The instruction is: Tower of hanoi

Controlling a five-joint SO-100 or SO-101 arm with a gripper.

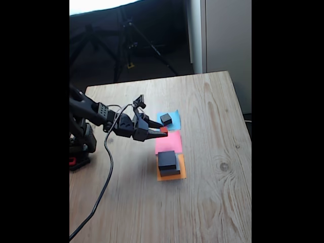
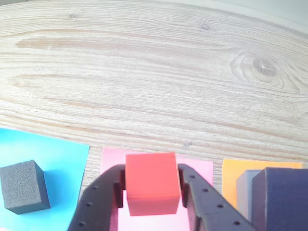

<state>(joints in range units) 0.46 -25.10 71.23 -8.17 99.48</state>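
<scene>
A tiny red cube [image 2: 151, 182] sits between the fingers of my gripper [image 2: 151, 192], which is shut on it above the pink paper square [image 2: 197, 169]. The fixed view shows the gripper [image 1: 163, 131] at the pink square's [image 1: 169, 144] far left corner, holding the red cube [image 1: 163, 130]. A small black cube [image 1: 166, 119] rests on the blue paper square [image 1: 175, 117]; in the wrist view this cube [image 2: 23, 186] is at lower left on the blue paper square [image 2: 57, 159]. On the orange paper square [image 1: 181, 173], a medium black block [image 1: 167, 160] lies stacked on a flat grey block [image 1: 170, 172].
The wooden table [image 1: 212, 202] has free room to the right and in front of the paper squares. My arm's base [image 1: 81, 147] and a black cable [image 1: 104, 187] are at the left. A tripod [image 1: 129, 40] stands beyond the far edge.
</scene>
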